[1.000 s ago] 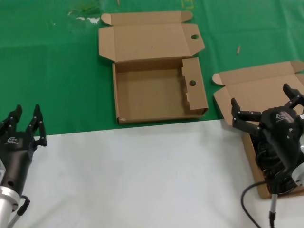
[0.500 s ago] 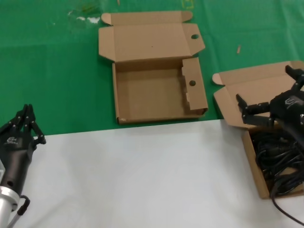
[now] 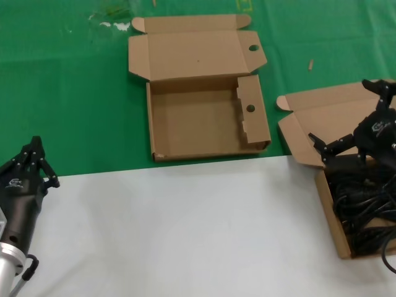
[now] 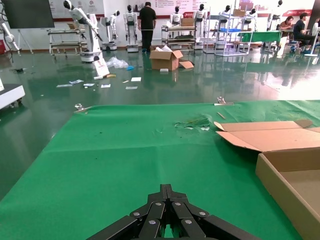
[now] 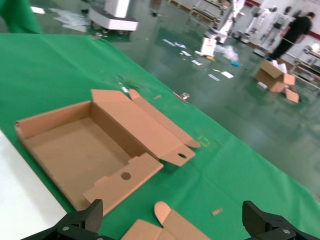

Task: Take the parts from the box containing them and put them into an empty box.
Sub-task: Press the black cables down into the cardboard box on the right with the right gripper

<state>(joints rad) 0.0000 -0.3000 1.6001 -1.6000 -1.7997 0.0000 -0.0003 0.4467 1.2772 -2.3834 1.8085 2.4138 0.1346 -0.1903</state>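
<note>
Right gripper (image 3: 354,122), fingers spread, hangs above the tangled parts (image 3: 362,207) inside the box containing them (image 3: 327,204), empty box (image 3: 198,127) well off toward its left; risk: snagged loops dragging neighbouring cables out.

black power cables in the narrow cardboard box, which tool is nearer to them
Right. The right tool hangs open just above the black power cables in the narrow cardboard box. The left tool sits shut at the table's far opposite side.
</note>
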